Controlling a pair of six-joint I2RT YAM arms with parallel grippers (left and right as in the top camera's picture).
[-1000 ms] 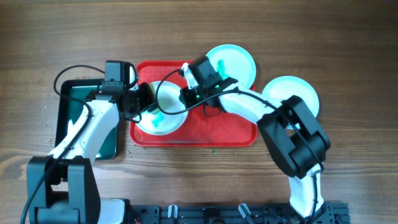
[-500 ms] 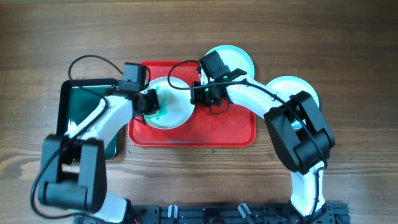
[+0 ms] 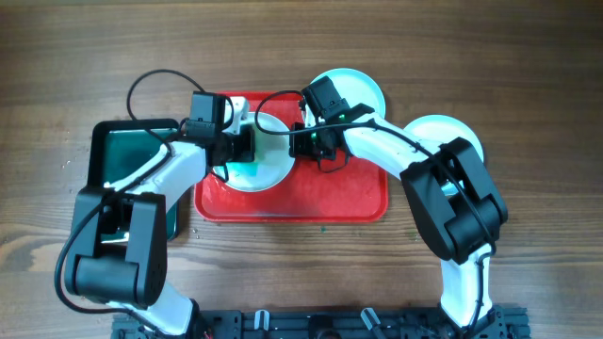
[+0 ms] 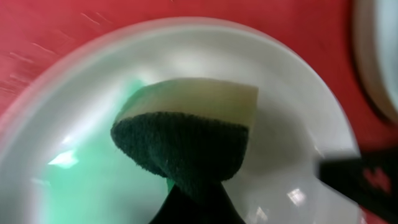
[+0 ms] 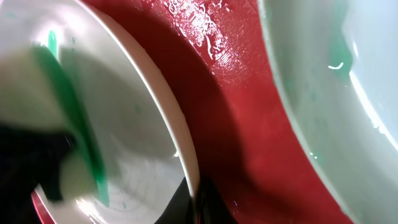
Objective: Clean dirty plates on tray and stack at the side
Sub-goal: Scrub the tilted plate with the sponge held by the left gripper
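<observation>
A plate (image 3: 266, 160) with green smears lies on the left part of the red tray (image 3: 330, 198). My left gripper (image 3: 247, 149) is shut on a sponge (image 4: 186, 134), dark green face and pale back, pressed into this plate (image 4: 298, 130). My right gripper (image 3: 300, 143) is shut on the plate's right rim (image 5: 186, 155). A second plate (image 3: 363, 94) overlaps the tray's far right edge and shows in the right wrist view (image 5: 348, 81). A third plate (image 3: 429, 137) lies on the table right of the tray.
A black tray (image 3: 118, 151) with green liquid stands left of the red tray. The wooden table (image 3: 528, 235) surrounds both. Cables loop above the left arm.
My left gripper with the sponge has moved right, further onto the plate. The right gripper has held its place on the rim since half a second ago.
</observation>
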